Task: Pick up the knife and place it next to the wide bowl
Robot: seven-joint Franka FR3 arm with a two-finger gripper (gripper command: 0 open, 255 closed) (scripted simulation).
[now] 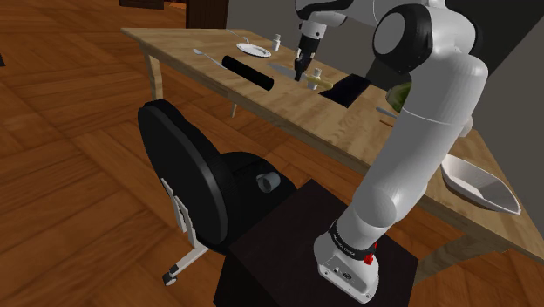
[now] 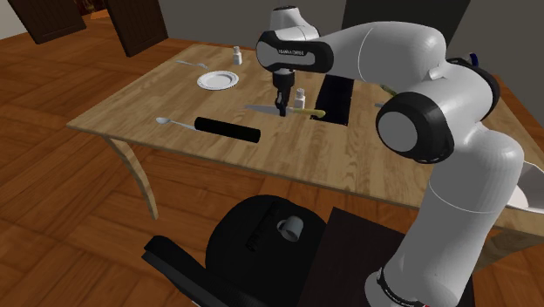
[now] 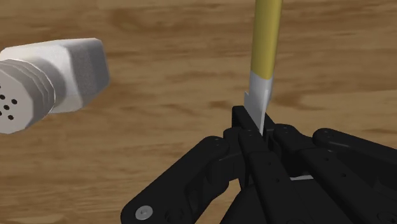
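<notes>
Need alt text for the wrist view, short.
Black fingers clasp the knife by its silver blade, just short of the yellow handle. A white shaker sits nearby on the wooden table.

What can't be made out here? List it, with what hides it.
- Wrist view: the knife, its blade past the gripper covered by the fingers.
- Wrist view: the white shaker, cut by the edge.
- Second exterior view: the wide bowl, mostly behind the arm, cut by the right edge.
- Shoulder view: a green object, behind the arm's elbow.

Knife (image 3: 263, 63) partly hidden between jaws
</notes>
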